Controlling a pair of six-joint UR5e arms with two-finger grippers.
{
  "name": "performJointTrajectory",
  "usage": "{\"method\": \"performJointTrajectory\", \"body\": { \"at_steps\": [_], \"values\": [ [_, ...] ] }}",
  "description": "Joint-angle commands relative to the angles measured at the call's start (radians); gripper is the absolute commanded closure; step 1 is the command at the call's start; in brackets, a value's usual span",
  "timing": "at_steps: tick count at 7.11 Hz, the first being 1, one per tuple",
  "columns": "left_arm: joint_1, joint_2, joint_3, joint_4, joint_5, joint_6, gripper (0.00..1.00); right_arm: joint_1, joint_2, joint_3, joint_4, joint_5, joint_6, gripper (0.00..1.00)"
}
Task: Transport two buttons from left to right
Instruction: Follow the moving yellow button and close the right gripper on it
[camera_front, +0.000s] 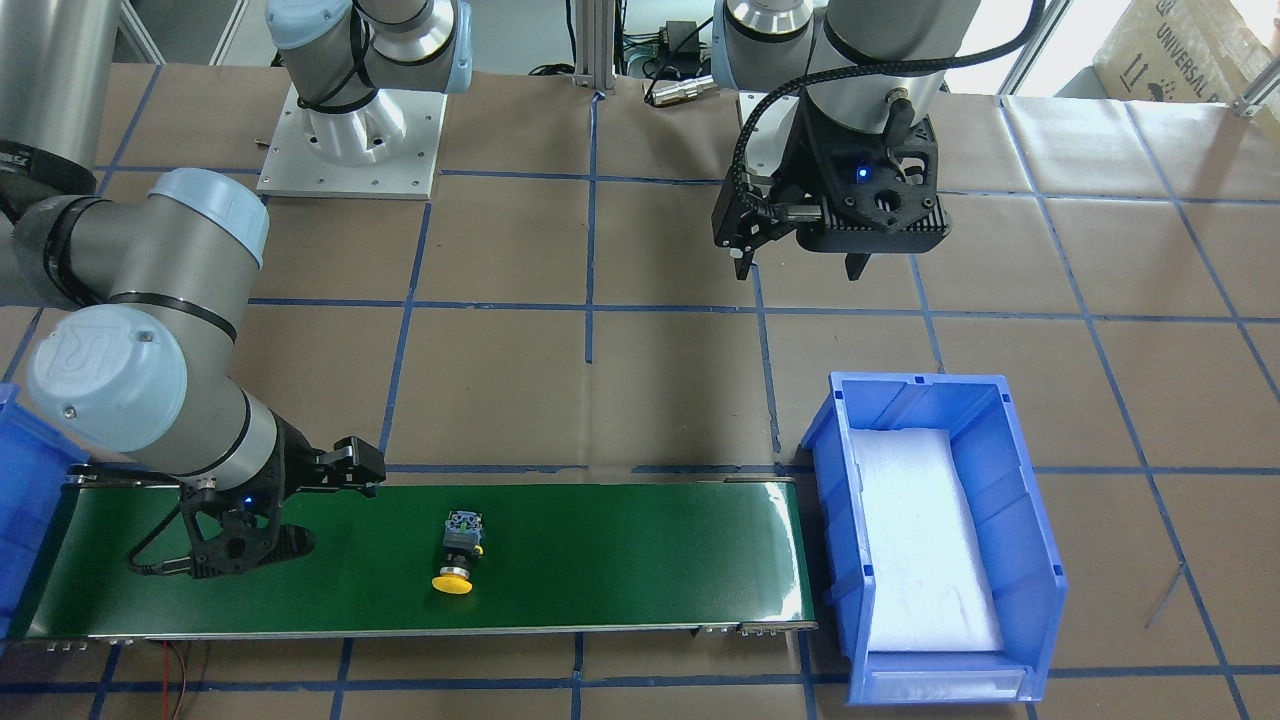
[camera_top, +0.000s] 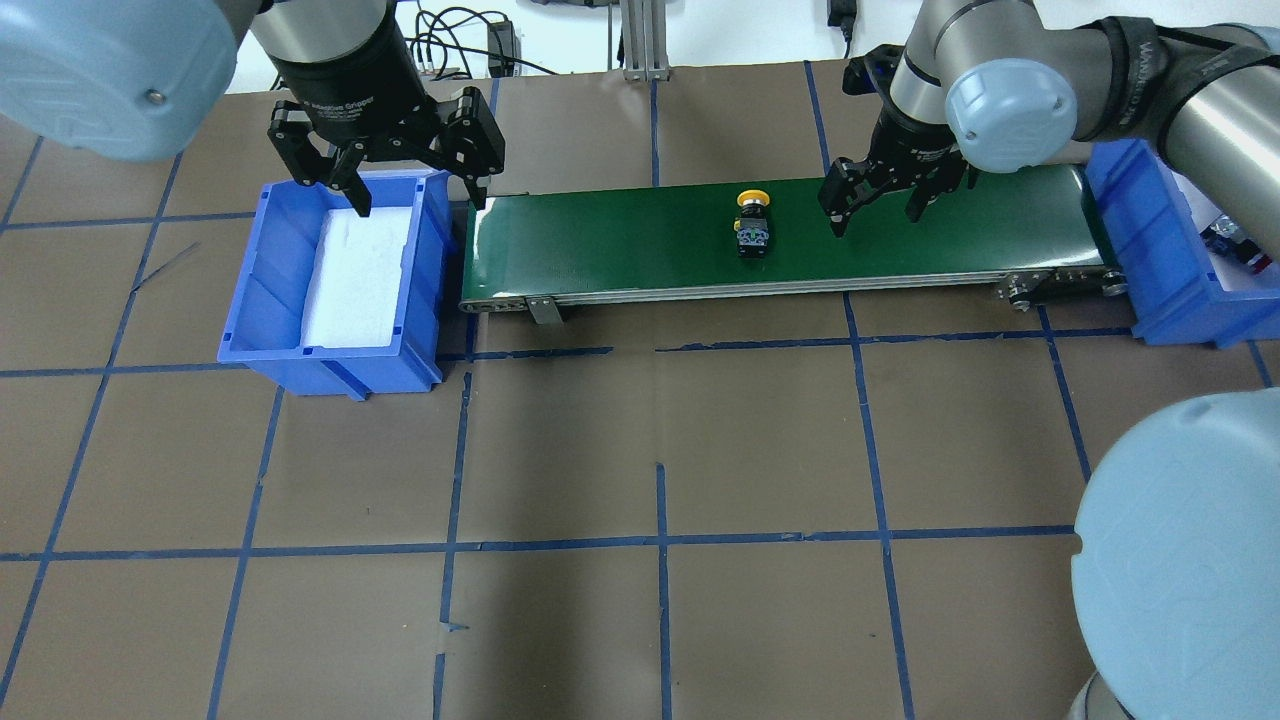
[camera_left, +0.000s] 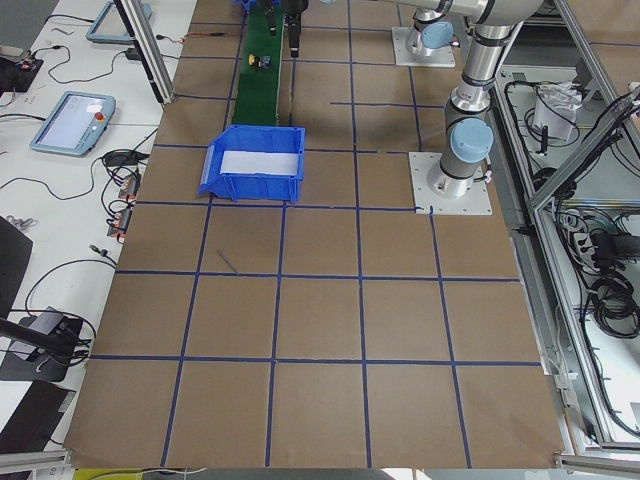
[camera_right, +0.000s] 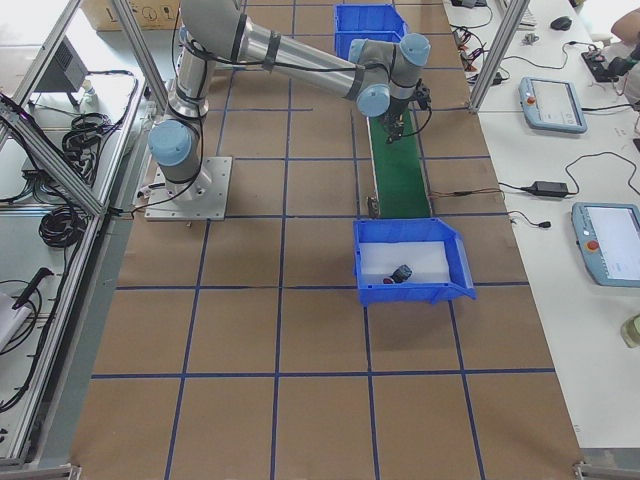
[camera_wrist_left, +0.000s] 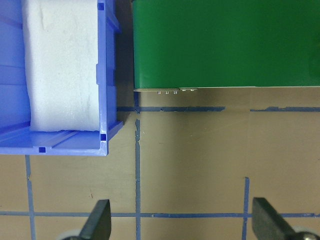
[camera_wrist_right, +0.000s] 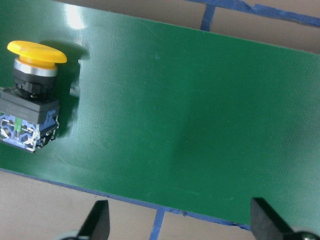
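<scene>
Left gripper (camera_top: 420, 200) pointed straight down, jaws spread wide, nothing between the fingers (camera_wrist_left: 97, 222); wrist directly above it, forearm rising steeply from there. Right gripper (camera_top: 875, 220) likewise pointed down, jaws apart and empty, fingertips (camera_wrist_right: 96, 222) well separated; bent wrist just above it, forearm stretched out long and nearly level behind.

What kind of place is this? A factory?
Probably a robot test lab: two robot arms bolted to a paper-covered table, a little green conveyor belt carrying a yellow button, and teach pendants on the side bench.
</scene>
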Motion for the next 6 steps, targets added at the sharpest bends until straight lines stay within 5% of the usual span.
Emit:
{"method": "performJointTrajectory", "body": {
  "at_steps": [1,6],
  "values": [
    [-0.002,0.000,-0.001,0.000,0.001,0.000,0.00,0.000,0.001,-0.004,-0.001,0.004,0.002,0.01],
    [-0.001,0.003,-0.002,-0.002,0.003,0.000,0.00,0.000,0.005,-0.005,-0.013,0.018,0.002,0.01]
  ]
}}
